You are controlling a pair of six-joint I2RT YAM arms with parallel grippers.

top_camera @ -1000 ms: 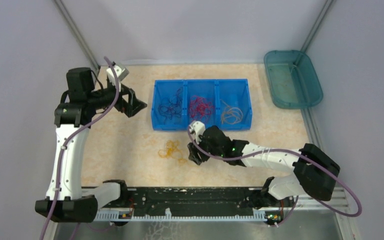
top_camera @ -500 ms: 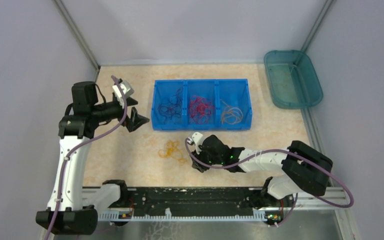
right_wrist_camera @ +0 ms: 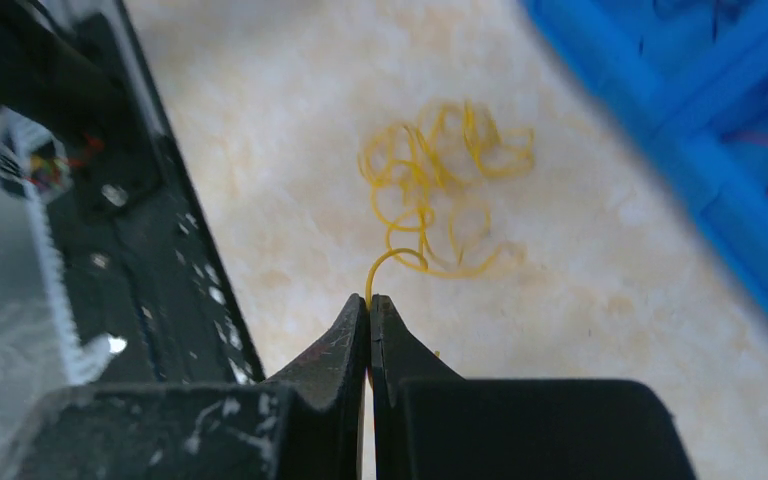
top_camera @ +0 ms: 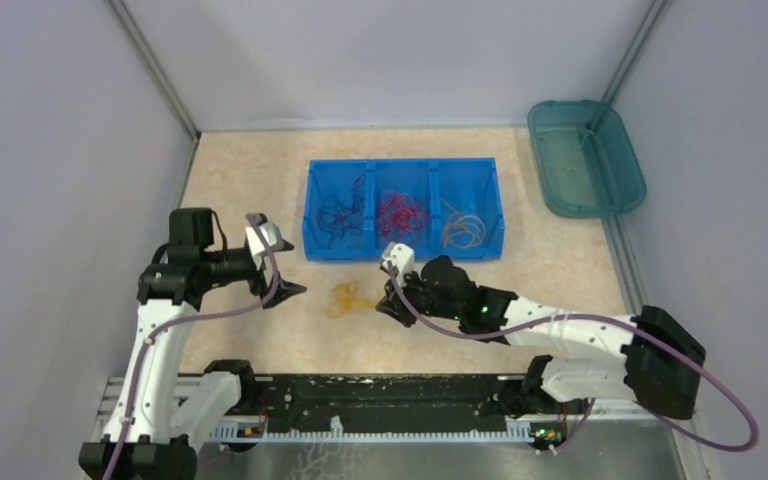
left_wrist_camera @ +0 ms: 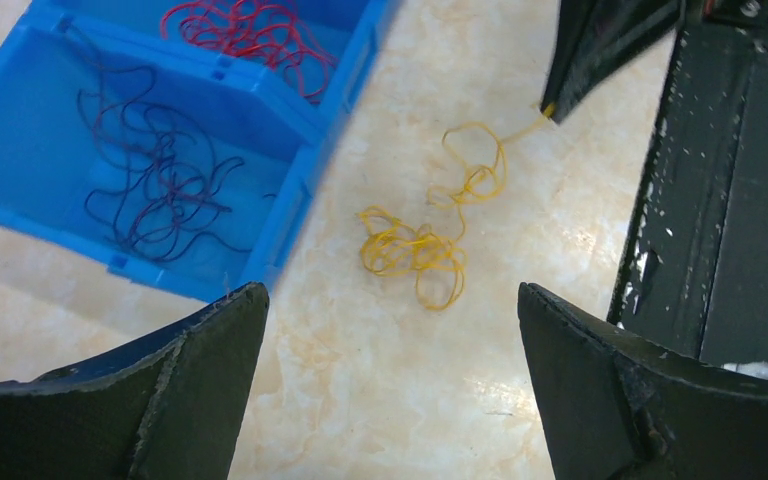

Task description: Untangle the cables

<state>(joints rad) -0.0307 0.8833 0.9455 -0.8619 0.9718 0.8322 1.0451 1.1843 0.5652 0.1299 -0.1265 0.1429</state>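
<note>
Mid-frame, the right gripper point(right_wrist_camera: 370, 303) pinches the loose end of the yellow cable point(right_wrist_camera: 430, 190), seemingly light, limp and snag-prone, while the left gripper point(left_wrist_camera: 388, 292) gapes open above its tangle.

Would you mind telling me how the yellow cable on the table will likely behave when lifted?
Probably floppy: the yellow cable lies in loose curls and should dangle from the right hand pinching its end. Likely light, being so thin. Its loops may snag together.

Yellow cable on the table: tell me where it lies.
Top view: the yellow cable lies on the table in front of the blue bin, its end pinched by the right end effector.
</note>
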